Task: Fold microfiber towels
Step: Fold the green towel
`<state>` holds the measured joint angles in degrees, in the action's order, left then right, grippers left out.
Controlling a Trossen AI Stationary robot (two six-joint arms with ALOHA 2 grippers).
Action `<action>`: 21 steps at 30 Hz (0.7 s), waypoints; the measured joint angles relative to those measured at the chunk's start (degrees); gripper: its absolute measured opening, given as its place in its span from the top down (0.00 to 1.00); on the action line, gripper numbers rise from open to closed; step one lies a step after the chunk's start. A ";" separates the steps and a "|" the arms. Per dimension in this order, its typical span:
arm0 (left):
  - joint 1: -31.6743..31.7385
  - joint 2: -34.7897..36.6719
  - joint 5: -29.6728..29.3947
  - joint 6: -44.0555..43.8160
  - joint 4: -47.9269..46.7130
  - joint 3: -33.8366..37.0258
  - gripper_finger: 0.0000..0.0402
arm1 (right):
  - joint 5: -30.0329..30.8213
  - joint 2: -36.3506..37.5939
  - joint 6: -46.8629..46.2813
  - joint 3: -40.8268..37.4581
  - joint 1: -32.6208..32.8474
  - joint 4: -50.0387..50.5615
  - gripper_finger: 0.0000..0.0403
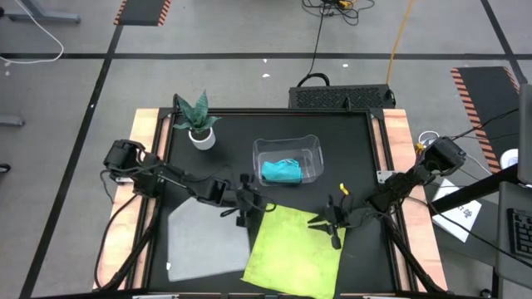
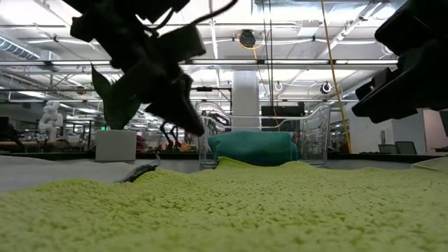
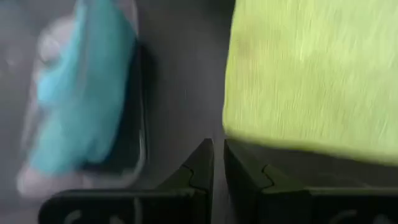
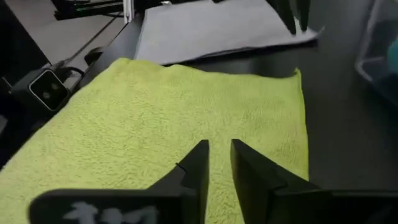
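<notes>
Two grippers low | left gripper [image 1: 243, 218] nearly shut, empty, off yellow-green towel's [image 1: 295, 252] 10 o'clock corner | right gripper [image 1: 334, 235] slightly parted, seemingly empty, over its 2 o'clock edge | bare tabletop [image 1: 353, 149] at 12.

We are looking at a large robotics lab or industrial test hall. In the low view, an open ceiling [image 2: 294, 42] of beams, pipes and strip lights is stretching across the upper part of the frame, and a white column [image 2: 246, 98] is standing at centre. A small white robot figure [image 2: 49, 115] is showing at the far left. In the high view, striped hazard mats [image 1: 143, 11] and loose cables [image 1: 320, 37] are lying on the grey floor along the top.
</notes>
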<state>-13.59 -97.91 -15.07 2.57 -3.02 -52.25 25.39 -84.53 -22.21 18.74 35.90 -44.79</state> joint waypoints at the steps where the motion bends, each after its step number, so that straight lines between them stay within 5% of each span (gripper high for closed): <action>1: 0.16 0.00 0.02 0.36 -1.24 0.04 0.90 | 0.02 0.00 1.20 0.00 0.00 -0.28 0.83; 9: 0.57 -0.07 -6.39 1.75 0.52 0.02 0.90 | -2.51 -0.02 2.85 0.04 0.17 -1.79 0.78; 14: 0.40 -0.07 -0.53 3.04 1.84 0.00 0.90 | -4.60 -0.04 -2.35 0.04 0.17 -1.57 0.73; 21: 0.46 -0.07 8.64 3.83 3.56 0.00 0.80 | -5.40 -0.02 -7.34 0.04 0.17 1.76 0.52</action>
<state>-13.13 -97.97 -6.43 6.39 0.54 -52.25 19.99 -84.55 -29.54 18.78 36.07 -43.03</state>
